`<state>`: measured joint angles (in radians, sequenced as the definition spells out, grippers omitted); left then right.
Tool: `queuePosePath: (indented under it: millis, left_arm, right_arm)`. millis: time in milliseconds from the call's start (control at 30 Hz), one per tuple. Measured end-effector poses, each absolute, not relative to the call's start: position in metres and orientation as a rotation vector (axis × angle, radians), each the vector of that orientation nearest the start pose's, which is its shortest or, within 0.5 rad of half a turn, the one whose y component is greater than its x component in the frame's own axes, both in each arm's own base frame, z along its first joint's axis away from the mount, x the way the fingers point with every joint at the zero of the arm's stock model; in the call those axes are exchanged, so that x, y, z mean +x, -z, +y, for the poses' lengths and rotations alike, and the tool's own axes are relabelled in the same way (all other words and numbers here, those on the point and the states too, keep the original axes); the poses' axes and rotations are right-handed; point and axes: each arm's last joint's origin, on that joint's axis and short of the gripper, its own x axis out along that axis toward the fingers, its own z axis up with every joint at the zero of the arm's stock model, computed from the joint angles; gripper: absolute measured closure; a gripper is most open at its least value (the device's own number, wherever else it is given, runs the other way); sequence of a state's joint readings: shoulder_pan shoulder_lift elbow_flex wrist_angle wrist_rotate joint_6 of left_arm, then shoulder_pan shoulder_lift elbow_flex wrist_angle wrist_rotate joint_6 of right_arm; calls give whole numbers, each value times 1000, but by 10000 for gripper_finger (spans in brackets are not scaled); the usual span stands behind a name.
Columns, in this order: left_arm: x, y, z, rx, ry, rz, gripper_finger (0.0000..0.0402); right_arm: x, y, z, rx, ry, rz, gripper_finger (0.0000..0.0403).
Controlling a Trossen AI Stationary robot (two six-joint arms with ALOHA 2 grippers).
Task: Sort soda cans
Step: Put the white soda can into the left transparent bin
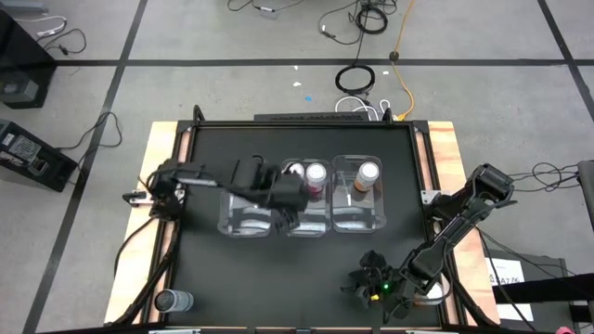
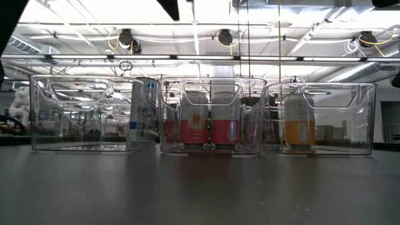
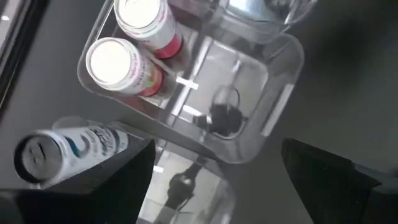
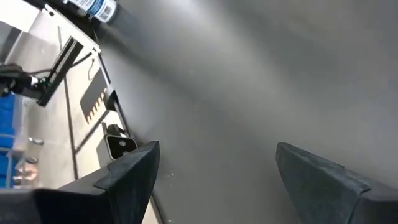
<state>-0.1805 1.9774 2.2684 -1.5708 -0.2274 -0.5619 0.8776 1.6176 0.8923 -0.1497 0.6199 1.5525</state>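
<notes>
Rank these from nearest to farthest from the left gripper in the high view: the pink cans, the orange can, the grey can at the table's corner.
1. Pink cans, in the middle bin, just beside the left gripper.
2. Orange can, in the right-hand bin, farther right.
3. Grey can, standing alone at the near-left corner, farthest.

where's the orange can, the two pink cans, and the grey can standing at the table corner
orange can (image 1: 368, 172): high view, on its silvery round top, in the right bin.
pink cans (image 1: 316, 173): high view, on one can's top, in the middle bin.
grey can (image 1: 174, 301): high view, standing upright on the table's near left corner.
</notes>
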Motion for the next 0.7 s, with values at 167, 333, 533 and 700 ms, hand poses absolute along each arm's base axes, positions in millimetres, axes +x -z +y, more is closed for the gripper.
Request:
queuePosePath:
  millis: [167,333,533,700]
  left_arm:
    - [341,-393,-117,-268,-409,1102,42]
    - [320,-393,-168,-318,-383,1075,42]
    - [288,-393,-218,-410,-406,999,42]
    - [260,-394,-250,-523,-419,958,42]
  right_arm:
    - [213,-180,231,844,264,642,90]
    - [212,-177,229,809,286,661,90]
    - [209,-174,225,761,320,682,90]
    - [208,-173,223,746,335,692,90]
